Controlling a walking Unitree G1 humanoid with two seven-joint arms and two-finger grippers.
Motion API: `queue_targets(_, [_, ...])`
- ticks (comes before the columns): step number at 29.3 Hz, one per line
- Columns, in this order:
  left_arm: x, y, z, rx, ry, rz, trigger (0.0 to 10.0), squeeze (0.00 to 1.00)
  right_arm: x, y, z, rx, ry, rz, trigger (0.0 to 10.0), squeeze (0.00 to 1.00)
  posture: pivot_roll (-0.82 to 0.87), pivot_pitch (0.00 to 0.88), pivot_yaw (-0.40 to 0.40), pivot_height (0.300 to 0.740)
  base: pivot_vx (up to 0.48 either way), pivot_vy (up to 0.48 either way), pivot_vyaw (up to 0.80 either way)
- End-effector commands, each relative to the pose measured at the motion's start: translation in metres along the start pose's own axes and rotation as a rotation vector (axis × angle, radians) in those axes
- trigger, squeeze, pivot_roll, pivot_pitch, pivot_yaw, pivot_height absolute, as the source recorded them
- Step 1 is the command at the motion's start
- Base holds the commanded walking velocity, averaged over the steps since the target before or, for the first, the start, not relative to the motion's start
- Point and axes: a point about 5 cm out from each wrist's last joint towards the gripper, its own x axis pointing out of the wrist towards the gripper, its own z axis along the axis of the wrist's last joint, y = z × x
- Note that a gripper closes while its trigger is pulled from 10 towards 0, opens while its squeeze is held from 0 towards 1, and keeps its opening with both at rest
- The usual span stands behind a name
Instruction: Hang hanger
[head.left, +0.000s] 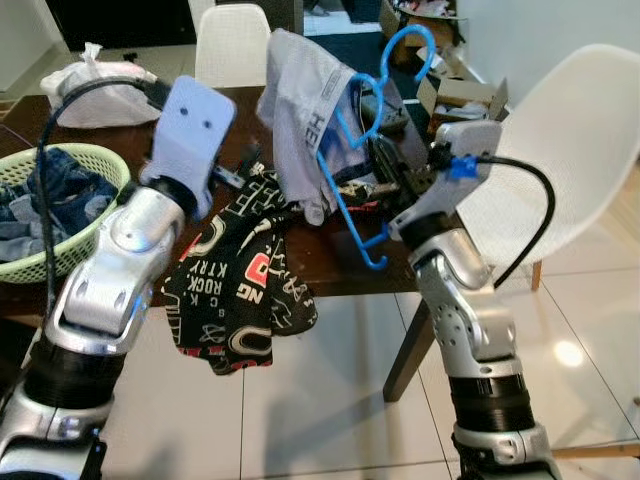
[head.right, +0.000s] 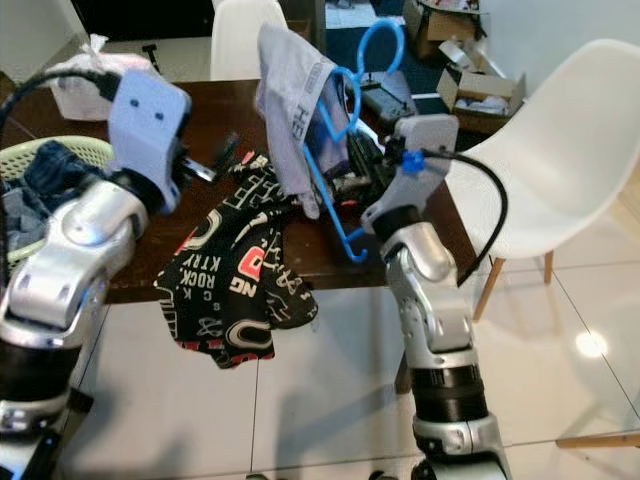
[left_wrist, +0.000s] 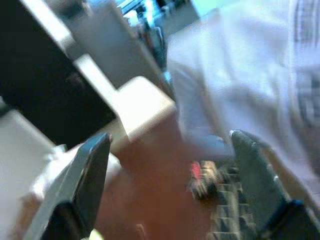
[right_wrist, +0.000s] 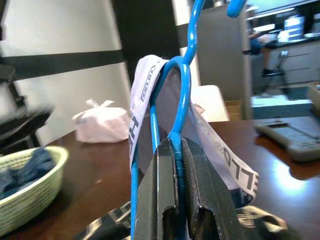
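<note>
A blue plastic hanger (head.left: 362, 150) stands tilted above the dark table (head.left: 330, 255), with grey underwear (head.left: 300, 110) draped over one end. My right gripper (right_wrist: 178, 152) is shut on the blue hanger (right_wrist: 184, 85) at its neck, below the hook; its waistband (right_wrist: 142, 95) hangs beside the fingers. My left gripper (left_wrist: 170, 165) is open, its fingers (left_wrist: 90, 170) spread wide near the grey cloth (left_wrist: 250, 75) with nothing between them. A black printed garment (head.left: 240, 280) hangs off the table's front edge below the left arm (head.left: 150, 230).
A green basket (head.left: 60, 215) with blue clothes sits at the table's left. A white bag (head.left: 95, 90) lies at the back left. White chairs stand behind (head.left: 232, 40) and at the right (head.left: 570, 140). Cardboard boxes (head.left: 460, 95) lie beyond.
</note>
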Motion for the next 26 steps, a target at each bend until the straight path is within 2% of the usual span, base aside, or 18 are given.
queue_targets(1, [0.006,-0.006,0.001,0.13,-0.046,0.011,10.0,0.0,-0.001,0.017,0.003,0.035,-0.014,0.086,0.0,0.0,0.07,0.15,0.033,0.74,0.0,0.0,0.0])
queue_targets(2, [0.011,-0.011,0.002,0.169,-0.067,0.014,10.0,0.0,-0.001,0.025,0.004,0.05,-0.013,0.129,0.0,0.0,0.07,0.148,0.034,0.74,0.0,0.0,0.0])
queue_targets(5, [0.011,-0.011,0.002,0.169,-0.067,0.014,10.0,0.0,-0.001,0.025,0.004,0.05,-0.013,0.129,0.0,0.0,0.07,0.148,0.034,0.74,0.0,0.0,0.0])
queue_targets(6, [0.014,-0.017,0.001,0.179,-0.078,0.007,10.0,0.0,-0.002,0.033,0.004,0.066,-0.011,0.17,0.0,0.0,0.06,0.148,0.035,0.74,0.0,0.0,0.0])
queue_targets(7, [0.014,-0.017,0.001,0.179,-0.078,0.007,10.0,0.0,-0.002,0.033,0.004,0.066,-0.011,0.17,0.0,0.0,0.06,0.148,0.035,0.74,0.0,0.0,0.0])
queue_targets(8, [0.016,-0.025,-0.001,0.153,-0.084,-0.022,10.0,0.0,-0.002,0.039,0.003,0.076,-0.01,0.194,0.0,0.0,0.06,0.145,0.036,0.74,0.0,0.0,0.0])
queue_targets(10, [0.016,-0.025,-0.001,0.153,-0.084,-0.022,10.0,0.0,-0.002,0.039,0.003,0.076,-0.01,0.194,0.0,0.0,0.06,0.145,0.036,0.74,0.0,0.0,0.0])
queue_targets(11, [0.017,-0.033,-0.004,0.12,-0.08,-0.048,10.0,0.0,-0.002,0.042,0.003,0.081,-0.009,0.205,0.0,0.0,0.06,0.145,0.036,0.74,0.0,0.0,0.0])
queue_targets(12, [0.017,-0.033,-0.004,0.12,-0.08,-0.048,10.0,0.0,-0.002,0.042,0.003,0.081,-0.009,0.205,0.0,0.0,0.06,0.145,0.036,0.74,0.0,0.0,0.0])
queue_targets(13, [0.016,-0.04,-0.007,0.078,-0.067,-0.068,10.0,0.0,-0.001,0.042,0.002,0.077,-0.007,0.2,0.0,0.0,0.05,0.143,0.041,0.74,0.0,0.0,0.0])
queue_targets(15, [0.016,-0.04,-0.007,0.078,-0.067,-0.068,10.0,0.0,-0.001,0.042,0.002,0.077,-0.007,0.2,0.0,0.0,0.05,0.143,0.041,0.74,0.0,0.0,0.0])
queue_targets(16, [0.015,-0.045,-0.008,0.032,-0.06,-0.07,10.0,0.0,-0.001,0.04,0.001,0.065,-0.003,0.184,0.0,0.0,0.06,0.143,0.04,0.74,0.0,0.0,0.0])
queue_targets(18, [0.015,-0.045,-0.008,0.032,-0.06,-0.07,10.0,0.0,-0.001,0.04,0.001,0.065,-0.003,0.184,0.0,0.0,0.06,0.143,0.04,0.74,0.0,0.0,0.0])
queue_targets(20, [0.012,-0.05,-0.009,0.008,-0.055,-0.066,10.0,0.0,0.0,0.036,0.0,0.049,0.003,0.161,0.0,0.0,0.06,0.144,0.039,0.74,0.0,0.0,0.0])
queue_targets(22, [0.005,-0.063,-0.006,-0.019,-0.067,-0.057,10.0,0.0,0.003,0.03,-0.002,0.025,0.011,0.123,0.0,0.0,0.06,0.142,0.038,0.74,0.0,0.0,0.0])
queue_targets(26, [0.002,-0.069,-0.004,-0.022,-0.084,-0.049,10.0,0.0,0.004,0.028,-0.003,0.022,0.014,0.115,0.0,0.0,0.06,0.141,0.038,0.74,0.0,0.0,0.0])
